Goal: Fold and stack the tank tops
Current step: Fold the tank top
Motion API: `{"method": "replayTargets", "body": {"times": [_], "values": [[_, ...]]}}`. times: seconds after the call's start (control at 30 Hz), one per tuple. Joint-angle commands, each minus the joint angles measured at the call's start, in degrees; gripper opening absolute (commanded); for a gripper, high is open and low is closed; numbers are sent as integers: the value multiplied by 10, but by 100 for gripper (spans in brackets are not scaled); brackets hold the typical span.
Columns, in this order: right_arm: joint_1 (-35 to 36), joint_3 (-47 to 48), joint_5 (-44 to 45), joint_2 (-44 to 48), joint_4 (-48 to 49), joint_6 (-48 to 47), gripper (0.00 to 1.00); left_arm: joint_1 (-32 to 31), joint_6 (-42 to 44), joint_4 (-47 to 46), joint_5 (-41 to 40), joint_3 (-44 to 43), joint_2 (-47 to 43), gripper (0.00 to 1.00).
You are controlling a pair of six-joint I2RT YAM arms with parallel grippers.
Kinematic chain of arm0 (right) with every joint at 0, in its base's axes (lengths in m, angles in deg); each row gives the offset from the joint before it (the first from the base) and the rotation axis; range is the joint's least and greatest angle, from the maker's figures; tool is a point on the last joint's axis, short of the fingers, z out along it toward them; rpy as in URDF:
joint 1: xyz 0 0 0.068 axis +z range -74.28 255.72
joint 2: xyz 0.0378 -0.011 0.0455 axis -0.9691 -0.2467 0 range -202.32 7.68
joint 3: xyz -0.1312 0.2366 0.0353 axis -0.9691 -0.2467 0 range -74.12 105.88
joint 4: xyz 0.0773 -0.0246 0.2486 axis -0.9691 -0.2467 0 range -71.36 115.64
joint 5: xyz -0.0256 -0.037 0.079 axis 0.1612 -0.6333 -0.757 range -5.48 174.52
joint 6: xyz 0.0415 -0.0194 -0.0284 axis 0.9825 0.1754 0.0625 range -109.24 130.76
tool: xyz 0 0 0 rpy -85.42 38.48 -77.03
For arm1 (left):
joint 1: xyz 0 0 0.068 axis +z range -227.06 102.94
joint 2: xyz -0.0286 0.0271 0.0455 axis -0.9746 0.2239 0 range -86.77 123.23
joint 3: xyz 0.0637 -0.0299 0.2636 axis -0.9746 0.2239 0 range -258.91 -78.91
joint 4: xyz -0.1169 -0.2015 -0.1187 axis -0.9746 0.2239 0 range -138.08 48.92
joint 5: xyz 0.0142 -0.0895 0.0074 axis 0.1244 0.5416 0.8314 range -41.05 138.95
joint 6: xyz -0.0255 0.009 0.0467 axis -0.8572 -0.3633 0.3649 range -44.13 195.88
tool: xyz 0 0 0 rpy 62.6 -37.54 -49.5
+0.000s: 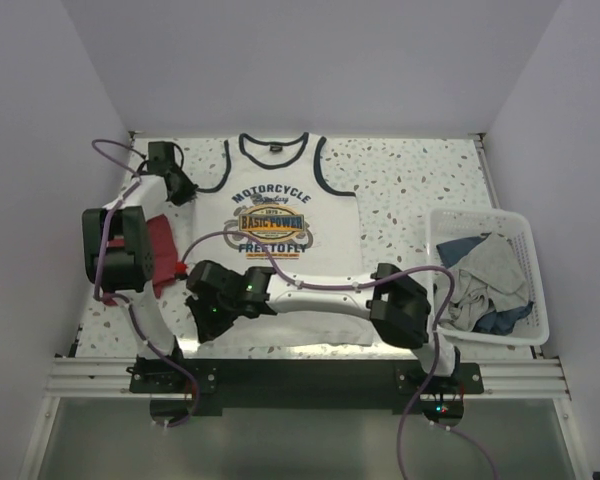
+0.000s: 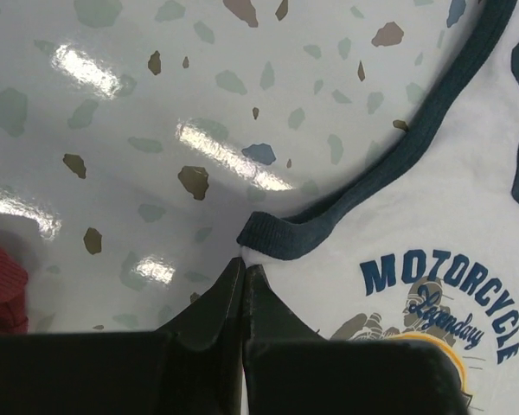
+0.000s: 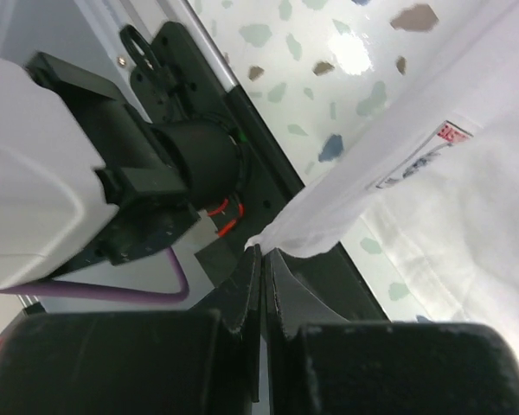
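Your left gripper (image 2: 244, 264) pinches the white tank top (image 2: 432, 199) at its armhole trim, your right gripper (image 3: 261, 252) its hem corner; lift both evenly, keeping the cloth taut between them.

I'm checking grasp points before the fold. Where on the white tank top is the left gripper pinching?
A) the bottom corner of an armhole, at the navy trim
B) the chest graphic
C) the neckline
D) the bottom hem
A: in the left wrist view the left gripper is closed right at the folded end of the navy trim edging an armhole of the white tank top, clear of the neckline and the graphic.
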Motion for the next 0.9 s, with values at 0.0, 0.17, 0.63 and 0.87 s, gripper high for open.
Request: {"method": "replayTargets", "body": {"times": [0.0, 0.17, 0.63, 0.87], "values": [[-14, -37, -30, 62, 12, 10, 0, -20, 19, -14, -5, -37, -34, 0], [-36, -152, -8, 126, 40, 16, 0, -71, 16, -13, 4, -48, -24, 0], [-47, -354, 58, 237, 98, 65, 0, -188, -14, -23, -9, -84, 34, 0], [-48, -398, 79, 259, 110, 81, 0, -213, -16, -27, -13, -88, 47, 0]]}}
